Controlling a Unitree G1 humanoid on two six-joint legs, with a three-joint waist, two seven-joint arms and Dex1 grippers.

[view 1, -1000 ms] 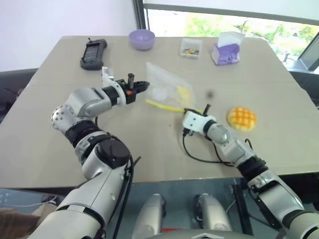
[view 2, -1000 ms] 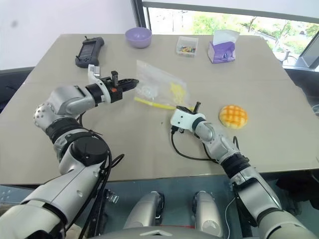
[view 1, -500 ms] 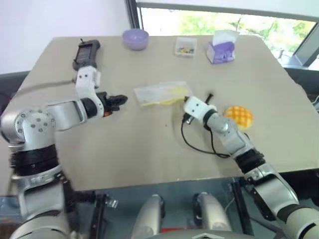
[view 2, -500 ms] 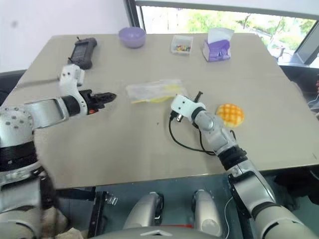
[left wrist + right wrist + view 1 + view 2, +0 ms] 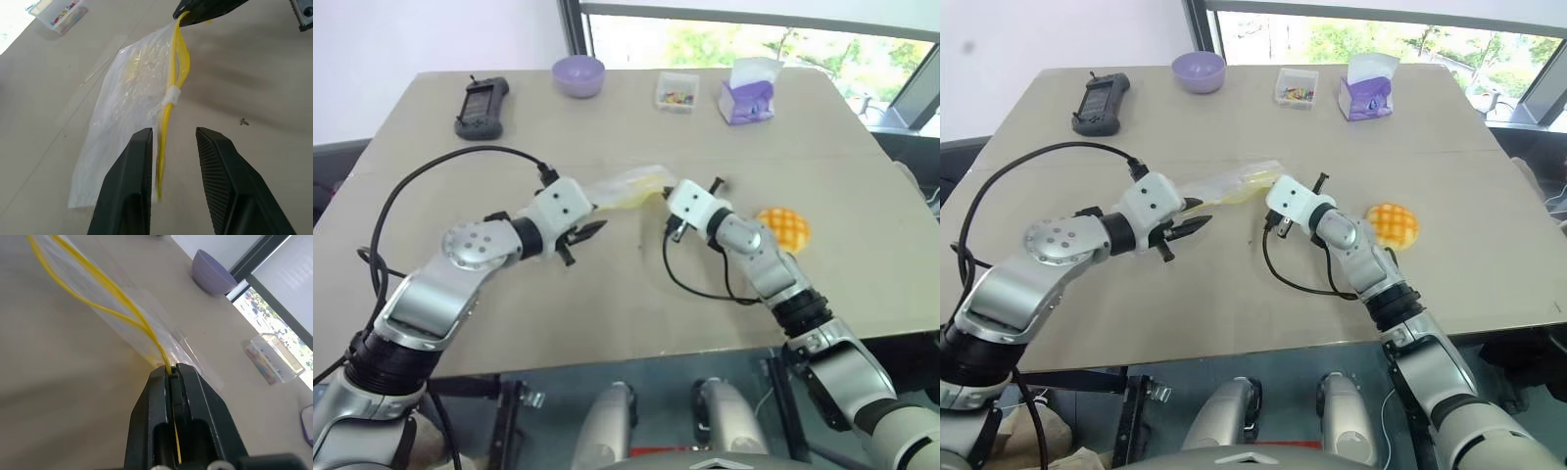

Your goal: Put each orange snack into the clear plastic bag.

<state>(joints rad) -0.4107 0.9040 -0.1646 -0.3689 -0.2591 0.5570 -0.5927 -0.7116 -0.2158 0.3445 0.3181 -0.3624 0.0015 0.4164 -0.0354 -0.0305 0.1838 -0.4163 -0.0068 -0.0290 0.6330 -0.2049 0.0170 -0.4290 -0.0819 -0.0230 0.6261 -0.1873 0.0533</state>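
Note:
The clear plastic bag [image 5: 622,186] hangs by its yellow strip [image 5: 172,78] from my right gripper [image 5: 171,373], which is shut on the strip's end and holds that edge up off the table. Near the bag's other end, my left gripper [image 5: 173,134] is open. The strip's loose end runs down into the gap between its fingers, which are not closed on it. One orange snack [image 5: 783,228], a round bun with a criss-cross top, lies on the table to the right of my right forearm, apart from the bag.
Along the far edge stand a black handheld device [image 5: 482,106], a purple bowl [image 5: 578,75], a small clear box of colourful bits [image 5: 676,91] and a purple-and-white tissue pack [image 5: 751,98]. Black cables loop from both wrists over the table [image 5: 862,294].
My left gripper let go of the bag's far corner, opened, and swung round to the strip's near end. The right gripper rose, lifting the strip. The head view also shifted.

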